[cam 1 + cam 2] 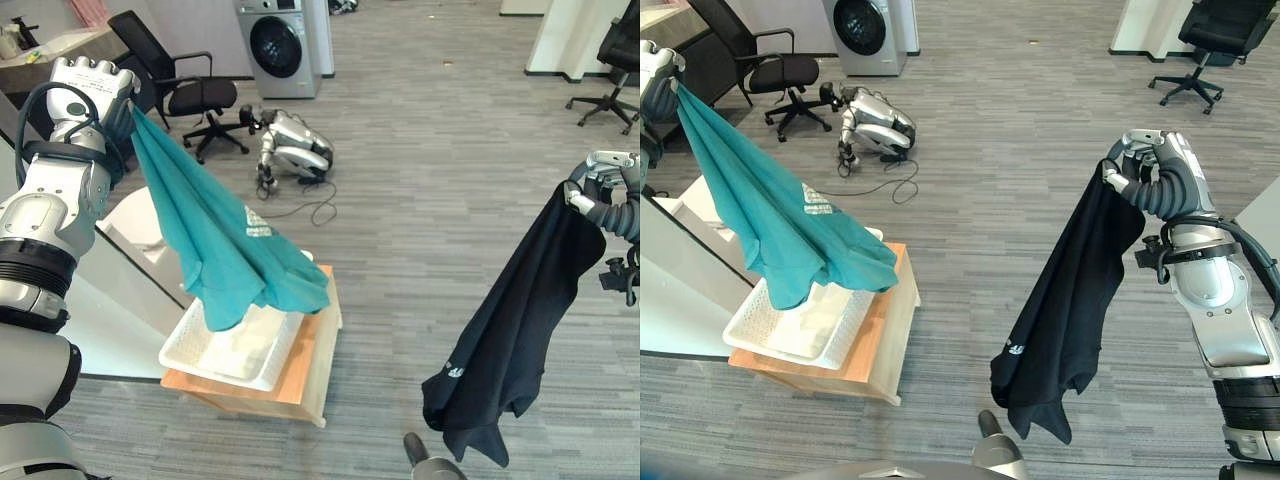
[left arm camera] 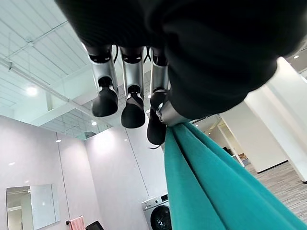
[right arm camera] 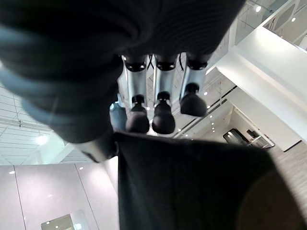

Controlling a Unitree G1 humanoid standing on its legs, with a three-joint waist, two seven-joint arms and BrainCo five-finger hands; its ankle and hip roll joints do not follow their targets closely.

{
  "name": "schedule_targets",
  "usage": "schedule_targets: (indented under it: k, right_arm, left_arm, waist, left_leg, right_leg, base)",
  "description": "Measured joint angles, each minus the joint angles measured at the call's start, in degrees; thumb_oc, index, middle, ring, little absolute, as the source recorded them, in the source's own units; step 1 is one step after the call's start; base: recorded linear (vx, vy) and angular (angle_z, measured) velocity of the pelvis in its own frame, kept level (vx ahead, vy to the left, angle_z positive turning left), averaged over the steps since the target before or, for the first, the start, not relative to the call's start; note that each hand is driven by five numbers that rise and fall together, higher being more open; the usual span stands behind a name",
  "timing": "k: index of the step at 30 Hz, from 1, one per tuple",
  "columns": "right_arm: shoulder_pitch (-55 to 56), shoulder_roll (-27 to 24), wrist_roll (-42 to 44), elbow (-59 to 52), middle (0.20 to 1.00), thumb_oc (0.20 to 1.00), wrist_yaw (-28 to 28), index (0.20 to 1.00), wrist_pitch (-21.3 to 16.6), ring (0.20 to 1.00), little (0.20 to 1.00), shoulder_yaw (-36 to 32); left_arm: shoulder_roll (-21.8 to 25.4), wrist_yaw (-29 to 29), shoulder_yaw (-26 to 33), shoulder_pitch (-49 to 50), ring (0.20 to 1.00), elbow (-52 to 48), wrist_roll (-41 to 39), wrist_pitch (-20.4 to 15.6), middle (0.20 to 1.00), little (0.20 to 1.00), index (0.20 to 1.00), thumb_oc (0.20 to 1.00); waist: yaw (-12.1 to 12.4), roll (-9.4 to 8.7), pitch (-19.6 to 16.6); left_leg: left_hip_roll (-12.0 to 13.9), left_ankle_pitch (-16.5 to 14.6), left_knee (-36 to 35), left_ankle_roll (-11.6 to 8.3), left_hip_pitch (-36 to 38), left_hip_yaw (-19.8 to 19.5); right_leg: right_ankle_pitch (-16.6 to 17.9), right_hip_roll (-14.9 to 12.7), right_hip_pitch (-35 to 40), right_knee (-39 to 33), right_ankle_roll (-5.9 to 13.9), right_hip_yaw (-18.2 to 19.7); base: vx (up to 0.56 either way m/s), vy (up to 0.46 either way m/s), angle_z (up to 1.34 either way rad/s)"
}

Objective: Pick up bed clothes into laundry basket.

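The left hand (image 1: pixel 92 82) pinches the teal garment (image 1: pixel 225 245), whose hem already hangs into the white basket (image 1: pixel 190 352) on the wooden stand (image 1: pixel 305 375), while the right hand (image 1: pixel 1140 165) grips the black garment (image 1: pixel 1070 310) high above the floor, so both remain to drop.

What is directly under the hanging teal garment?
Under the teal garment, held up by the left hand, sits a white laundry basket on a wooden stand. Its hem covers the basket's far part, so any contents there are hidden.
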Motion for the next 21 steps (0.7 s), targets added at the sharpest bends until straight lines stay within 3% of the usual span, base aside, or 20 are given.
schedule_targets:
  k: [11, 21]
  right_arm:
    - [-0.2, 0.2, 0.0, 1.7, 0.200, 0.200, 0.0, 0.200, 0.1, 0.200, 0.200, 0.4]
    - [-0.7, 1.1, -0.1, 1.7, 0.200, 0.200, 0.1, 0.200, 0.3, 0.200, 0.200, 1.5]
  left_arm:
    - [0.0, -0.1, 0.0, -0.2, 0.200, 4.1, 0.1, 0.4, 0.200, 0.200, 0.200, 0.200]
    - [4.7, 0.0, -1.0, -4.6, 0.200, 3.5, 0.4, 1.0, 0.200, 0.200, 0.200, 0.200]
  waist:
    - [0.1, 0.06, 0.0]
    - [1.1, 0.19, -0.2]
  left_leg:
    - [0.0, 0.0, 0.0, 0.03, 0.7, 0.0]
    - [0.0, 0.0, 0.0, 0.02, 0.7, -0.1]
  right_leg:
    - [0.0, 0.0, 0.9, 0.0, -0.01, -0.5]
    - [0.0, 0.0, 0.9, 0.0, -0.02, -0.7]
  base:
    - [0.00, 0.003, 0.01]
    - [-0.01, 0.000, 0.00]
